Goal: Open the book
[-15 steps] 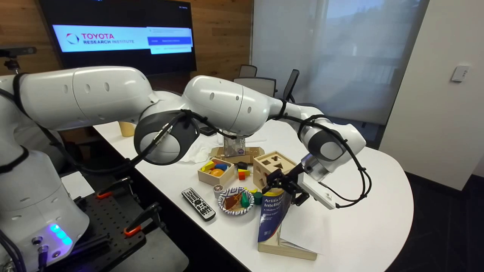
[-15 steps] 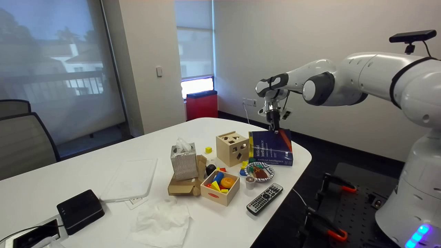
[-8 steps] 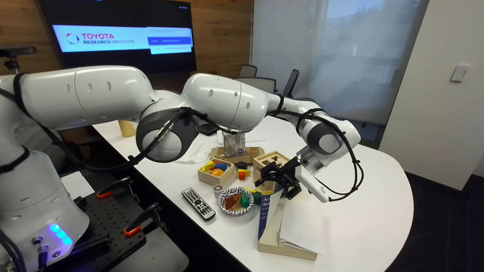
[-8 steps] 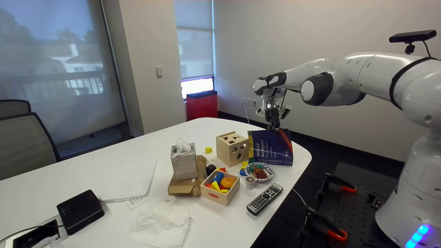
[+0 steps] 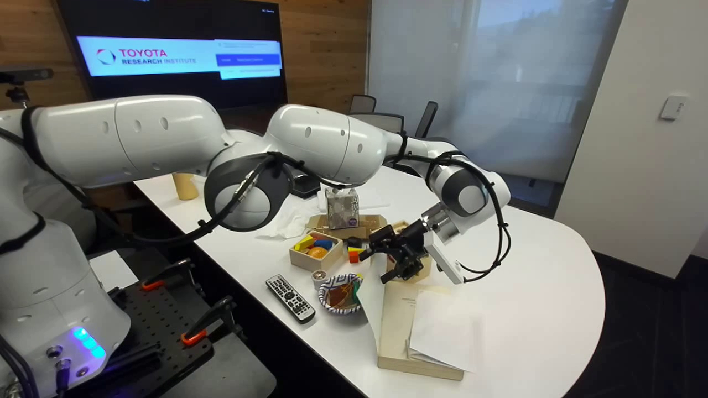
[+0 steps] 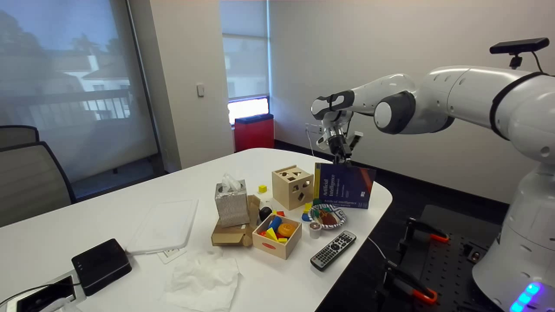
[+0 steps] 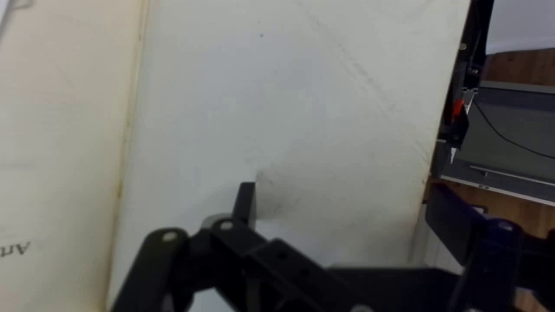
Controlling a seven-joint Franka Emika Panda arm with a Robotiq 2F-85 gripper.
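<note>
The book (image 5: 397,329) lies on the desk (image 5: 536,309), its cover (image 6: 344,184) raised; the pincer (image 5: 376,265), spread wide and gripping nothing, straddles the cover's free edge (the next push likely runs toward the robot's base (image 5: 61,293)).

In an exterior view we look down on the white, round-ended worktop (image 5: 531,309), the white jointed robot arm (image 5: 326,141) close by and spanning from the left, a black wall screen (image 5: 177,91) beyond. In an exterior view the arm stands at right, and we face a blue-topped red bin (image 6: 254,134) and pale wall (image 6: 368,47). Both exterior views share the thick dark-blue book (image 6: 344,186) and black-and-silver remote control (image 6: 333,250). The wrist view, nearest, faces the book's pale inner cover (image 7: 282,104) past the jaws.
</note>
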